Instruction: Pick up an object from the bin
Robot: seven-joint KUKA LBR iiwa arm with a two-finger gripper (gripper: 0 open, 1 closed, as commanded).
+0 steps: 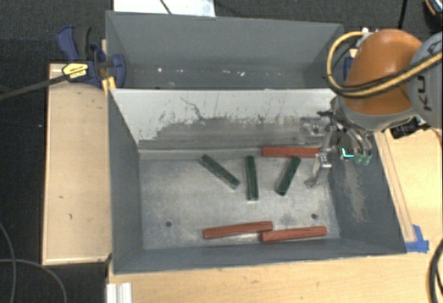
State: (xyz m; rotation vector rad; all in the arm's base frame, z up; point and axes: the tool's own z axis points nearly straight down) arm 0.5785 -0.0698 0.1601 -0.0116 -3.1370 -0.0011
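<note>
My gripper (318,170) hangs low at the right side of the bin, under the orange-covered wrist. Its tip is just right of a dark green stick (287,176) that lies tilted on the floor. A red-brown stick (289,151) lies along the back wall, and its right end reaches the gripper's body. I see nothing held in the gripper.
Two more dark green sticks (250,177) (220,171) lie mid-floor to the left. Two red-brown sticks (237,230) (293,233) lie end to end near the front wall. The right wall slopes up close beside the gripper.
</note>
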